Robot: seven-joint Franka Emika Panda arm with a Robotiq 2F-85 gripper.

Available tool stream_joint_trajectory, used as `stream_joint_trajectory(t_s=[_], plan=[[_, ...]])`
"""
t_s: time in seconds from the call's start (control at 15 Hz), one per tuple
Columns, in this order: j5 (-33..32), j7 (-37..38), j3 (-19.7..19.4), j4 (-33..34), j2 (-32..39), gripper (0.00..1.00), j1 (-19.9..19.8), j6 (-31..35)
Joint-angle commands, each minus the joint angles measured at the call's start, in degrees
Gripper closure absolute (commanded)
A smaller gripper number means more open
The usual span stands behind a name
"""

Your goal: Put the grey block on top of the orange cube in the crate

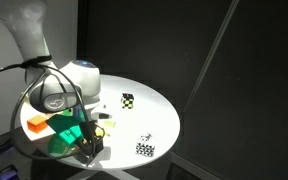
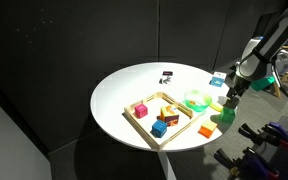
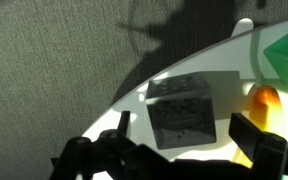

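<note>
The grey block lies near the table's edge and looks dark in my arm's shadow. In the wrist view my gripper is open, with one finger on each side of the block and a small gap at both. In an exterior view the gripper is low at the table's rim, beyond the green bowl. The crate sits mid-table with the orange cube outside it. In an exterior view my arm hides the crate, and the gripper is down at the table.
A round green bowl and an orange block lie between the crate and my gripper. A pink block and a blue block are in the crate. Checkered cubes stand on the table.
</note>
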Motion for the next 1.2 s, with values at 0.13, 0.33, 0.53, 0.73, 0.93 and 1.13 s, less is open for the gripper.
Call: stream_joint_trajectory(t_s=[0.13, 0.33, 0.53, 0.73, 0.93, 1.13], plan=[[-0.5, -1.6, 1.0, 1.1, 1.9, 0.00, -1.6, 1.8], [-0.7, -1.2, 0.9, 1.5, 2.7, 0.00, -1.4, 2.0], [-1.1, -0.3, 0.1, 2.0, 3.4, 0.34, -0.5, 1.6], [-1.4, 0.6, -0.8, 2.5, 3.5, 0.60, 0.4, 0.3], [-1.7, 2.2, -2.4, 2.6, 2.6, 0.66, 2.1, -0.8], [-2.3, 4.0, -4.8, 2.6, 1.4, 0.69, 4.1, -2.2]])
